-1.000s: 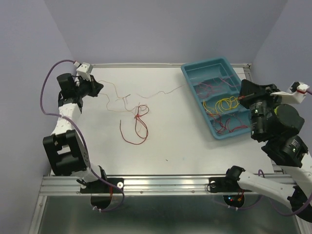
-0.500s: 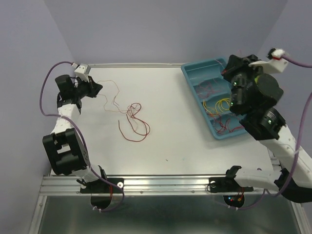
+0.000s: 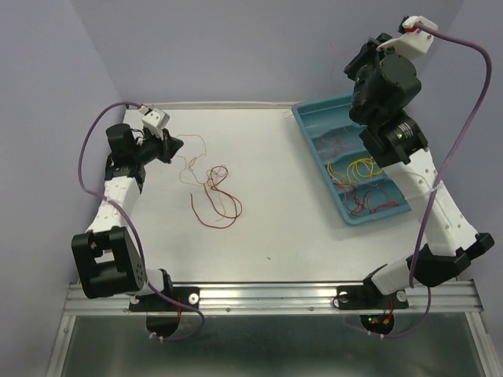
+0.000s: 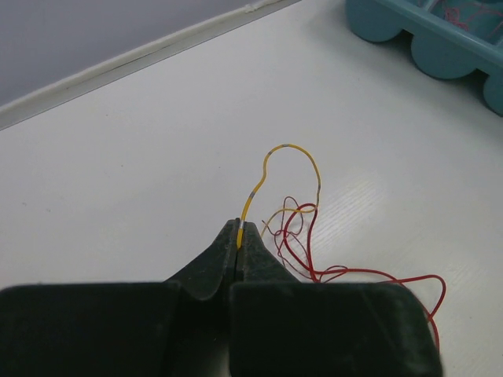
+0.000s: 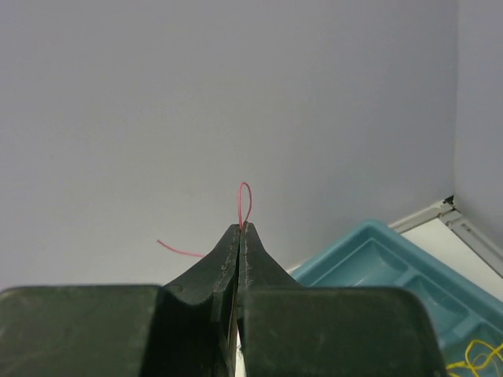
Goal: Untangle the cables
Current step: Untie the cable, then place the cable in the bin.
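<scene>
- 1 yellow strand (image 4: 267, 161) of the cables (image 3: 214, 192) tangled on the bench (image 3: 283, 196) is pinched by the left hand (image 4: 240, 229).
- 1 red strand (image 5: 244, 196) sits pinched in the right hand (image 5: 240, 229), raised near the tray (image 3: 302, 118).

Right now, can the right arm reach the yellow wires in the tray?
Probably yes: the right gripper hangs above the tray with nothing between it and the yellow wires. But it is shut on a thin red strand, so no free grasp.
</scene>
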You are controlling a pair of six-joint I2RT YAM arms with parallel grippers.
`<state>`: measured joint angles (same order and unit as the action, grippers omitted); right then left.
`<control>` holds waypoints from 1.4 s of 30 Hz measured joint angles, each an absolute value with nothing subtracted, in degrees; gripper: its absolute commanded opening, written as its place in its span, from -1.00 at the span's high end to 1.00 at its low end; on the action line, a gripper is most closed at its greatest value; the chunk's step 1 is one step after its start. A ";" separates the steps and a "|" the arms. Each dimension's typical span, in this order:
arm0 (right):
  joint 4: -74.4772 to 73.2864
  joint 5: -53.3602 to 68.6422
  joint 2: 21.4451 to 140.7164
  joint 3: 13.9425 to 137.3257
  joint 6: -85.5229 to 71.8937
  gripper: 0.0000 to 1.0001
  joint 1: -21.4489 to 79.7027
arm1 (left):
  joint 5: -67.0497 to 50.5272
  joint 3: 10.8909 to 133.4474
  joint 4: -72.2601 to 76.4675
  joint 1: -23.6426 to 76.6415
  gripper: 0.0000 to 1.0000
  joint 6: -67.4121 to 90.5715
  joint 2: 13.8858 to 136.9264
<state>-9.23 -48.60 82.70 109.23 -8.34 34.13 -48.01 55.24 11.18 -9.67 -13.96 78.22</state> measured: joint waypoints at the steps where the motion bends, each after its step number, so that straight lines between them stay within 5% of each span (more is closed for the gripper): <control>1: -9.08 -47.81 83.53 110.08 -8.45 0.99 32.86 | -47.97 55.18 11.14 -9.50 1.00 -14.13 78.13; 18: -14.85 -23.75 98.52 113.21 -26.92 0.99 7.68 | -46.89 54.74 10.87 -8.56 1.00 -15.73 77.36; 42: -11.14 -15.38 93.71 96.64 -32.77 0.99 6.50 | -46.26 53.93 10.57 -7.46 1.00 -16.71 77.03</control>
<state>-11.14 -15.38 93.71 96.64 -32.77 6.50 -46.26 53.93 10.57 -7.46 -16.71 77.03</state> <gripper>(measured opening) 0.012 0.033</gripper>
